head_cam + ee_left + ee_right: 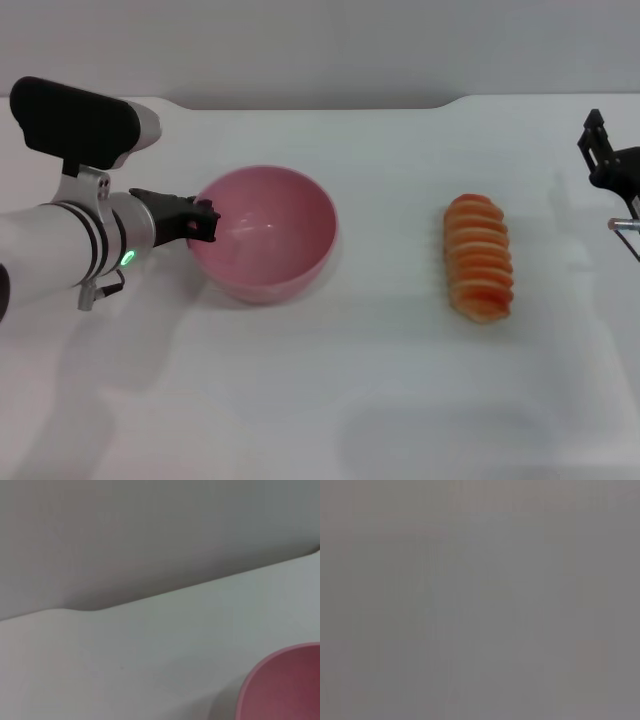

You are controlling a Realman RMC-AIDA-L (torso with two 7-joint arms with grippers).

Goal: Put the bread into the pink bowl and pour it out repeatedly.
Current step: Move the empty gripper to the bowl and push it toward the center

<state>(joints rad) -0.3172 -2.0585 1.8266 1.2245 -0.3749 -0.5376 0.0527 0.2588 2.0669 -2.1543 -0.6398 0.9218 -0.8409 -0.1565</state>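
Note:
The pink bowl [268,232] stands on the white table [330,400] left of centre, and it holds nothing. My left gripper [203,219] is at the bowl's left rim, with its fingers closed over the rim. A part of the bowl also shows in the left wrist view [287,687]. The bread [479,257] lies on the table to the right of the bowl, orange ridged top up, well apart from both grippers. My right gripper [607,160] is moving at the far right edge, away from the bread.
The table's back edge [320,103] meets a grey wall. The right wrist view shows only plain grey.

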